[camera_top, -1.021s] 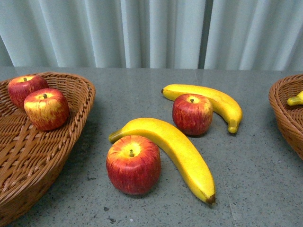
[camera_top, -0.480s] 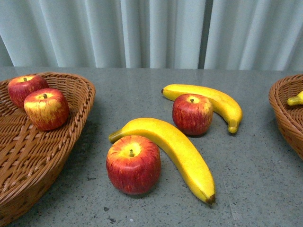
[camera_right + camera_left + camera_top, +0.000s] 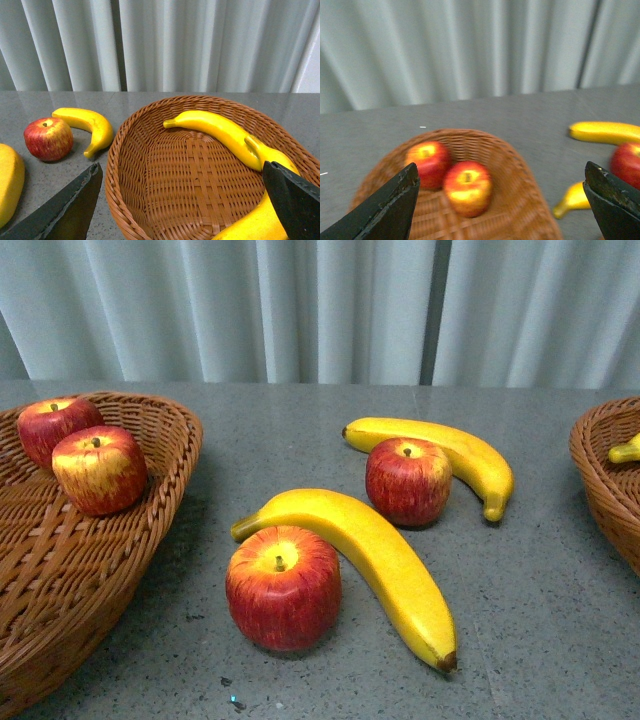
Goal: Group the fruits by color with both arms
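Nothing on the table (image 3: 540,610) has moved since half a second ago; the whole front view just sits a hair further right, and a small bluish glint (image 3: 235,702) now shows on the surface close to me.

My left gripper (image 3: 501,172) hangs spread wide with nothing between its fingers, above the left basket (image 3: 170,430); that wrist view is blurred. My right gripper (image 3: 181,170) is likewise spread and empty, over the right basket (image 3: 120,150).

The left basket holds two apples, the back apple (image 3: 58,425) and the front apple (image 3: 98,470); they touch each other near the far rim, stems up. The right basket holds two bananas; the long banana (image 3: 215,130) lies along its far side, and the second banana (image 3: 250,225) overlaps its end and runs back under my right finger; from the front only a yellow tip shows over the rim.

Four fruits lie on the table between the baskets. The near apple (image 3: 283,588) stands upright, touching the near banana (image 3: 370,550); that banana curves round the apple's far side, its dark tip pointing toward me. Further off, the far apple (image 3: 408,480) stands upright against the far banana (image 3: 450,448), which arcs behind it; both baskets are well apart from these four.
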Tool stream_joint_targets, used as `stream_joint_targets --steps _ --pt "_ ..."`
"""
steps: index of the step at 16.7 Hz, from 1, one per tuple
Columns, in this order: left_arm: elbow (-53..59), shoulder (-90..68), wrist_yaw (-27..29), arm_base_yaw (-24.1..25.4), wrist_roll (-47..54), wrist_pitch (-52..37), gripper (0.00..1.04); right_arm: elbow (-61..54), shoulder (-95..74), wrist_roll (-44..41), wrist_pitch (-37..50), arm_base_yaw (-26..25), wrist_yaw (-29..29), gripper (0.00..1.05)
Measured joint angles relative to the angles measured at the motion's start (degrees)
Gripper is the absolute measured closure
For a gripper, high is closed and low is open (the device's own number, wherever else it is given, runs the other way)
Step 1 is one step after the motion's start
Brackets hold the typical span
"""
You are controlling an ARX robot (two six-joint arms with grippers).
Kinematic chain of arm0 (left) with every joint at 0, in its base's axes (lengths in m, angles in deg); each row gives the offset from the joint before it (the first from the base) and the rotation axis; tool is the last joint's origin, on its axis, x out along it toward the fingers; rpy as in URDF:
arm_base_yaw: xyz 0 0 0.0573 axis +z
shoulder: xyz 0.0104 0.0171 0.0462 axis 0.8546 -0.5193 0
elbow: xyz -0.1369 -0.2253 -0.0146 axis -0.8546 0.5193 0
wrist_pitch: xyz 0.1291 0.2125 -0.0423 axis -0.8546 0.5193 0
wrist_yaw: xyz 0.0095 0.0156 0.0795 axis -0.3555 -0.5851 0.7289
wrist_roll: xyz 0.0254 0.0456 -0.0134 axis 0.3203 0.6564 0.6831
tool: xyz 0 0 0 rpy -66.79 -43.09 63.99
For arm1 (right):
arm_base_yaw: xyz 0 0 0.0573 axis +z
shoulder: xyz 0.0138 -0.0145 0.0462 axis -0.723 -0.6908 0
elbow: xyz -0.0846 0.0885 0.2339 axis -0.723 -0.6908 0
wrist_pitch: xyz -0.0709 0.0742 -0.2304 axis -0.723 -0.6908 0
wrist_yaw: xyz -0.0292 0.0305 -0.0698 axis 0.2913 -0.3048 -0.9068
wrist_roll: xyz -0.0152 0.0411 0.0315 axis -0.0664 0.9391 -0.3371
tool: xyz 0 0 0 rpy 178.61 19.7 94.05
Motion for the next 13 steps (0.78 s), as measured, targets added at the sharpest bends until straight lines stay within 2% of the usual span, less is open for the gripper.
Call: stream_joint_targets --steps 2,4,6,10,13 --pt "-8.61 -13.40 -6.86 -7.15 0.11 4.26 0.07 0.00 0.00 0.00 0.02 0.00 0.00 0.06" --pt "-13.33 -21.31 -9.94 -12.44 2.80 8.48 0.07 0.00 0.00 0.02 0.02 0.00 0.00 0.06" --pt "-15.26 -24.81 -9.84 -13.40 5.31 11.30 0.07 0.00 0.00 0.02 0.02 0.00 0.00 0.06" --pt "-15.80 -27.28 -13.42 -13.42 11.52 16.63 0.07 0.00 0.00 0.02 0.02 0.00 0.00 0.06" --pt "-15.69 -28.17 -14.93 -14.34 14.23 16.83 0.07 0.00 0.00 0.02 0.02 0.00 0.00 0.06"
